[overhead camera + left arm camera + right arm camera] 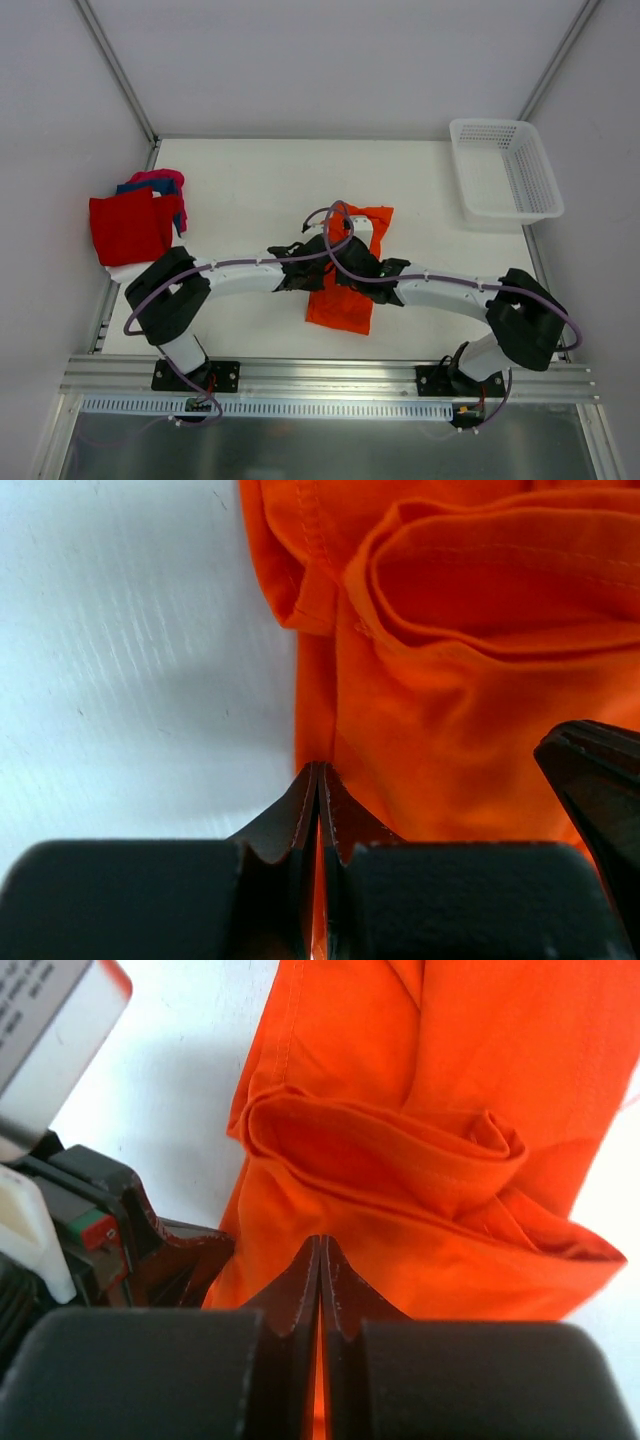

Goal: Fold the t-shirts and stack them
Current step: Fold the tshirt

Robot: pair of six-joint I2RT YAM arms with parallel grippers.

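Closest to the lens, the two dark fingers of my left end effector (318,780) are pressed tip to tip. A thin sliver of orange shows in the slit between them, so it is clenched on the cloth of the orange t-shirt (450,710). My right end effector (320,1250) looks the same in its own wrist view: fingers clamped together, orange showing in the slit, and the shirt's cloth running right up to the tips.

The orange t-shirt lies in the middle of the white table (250,180), partly folded into a long narrow strip that runs from the far side towards my bases. In the left wrist view a rolled hem and a sleeve fold sit just beyond my fingers, with the shirt's left edge resting on bare table. In the right wrist view a thick doubled fold crosses the shirt just beyond the fingertips.

From above, both my arms reach inward and meet over the middle of the shirt, the two end effectors close beside each other. Each shows at the edge of the other's wrist view.

At the far left edge of the table sits a pile: a red t-shirt (128,228) folded flat on top, with a blue t-shirt (150,186) and a magenta-pink t-shirt (160,177) bunched at its far side. A white mesh basket (505,170) stands at the far right corner, well apart from the shirts.
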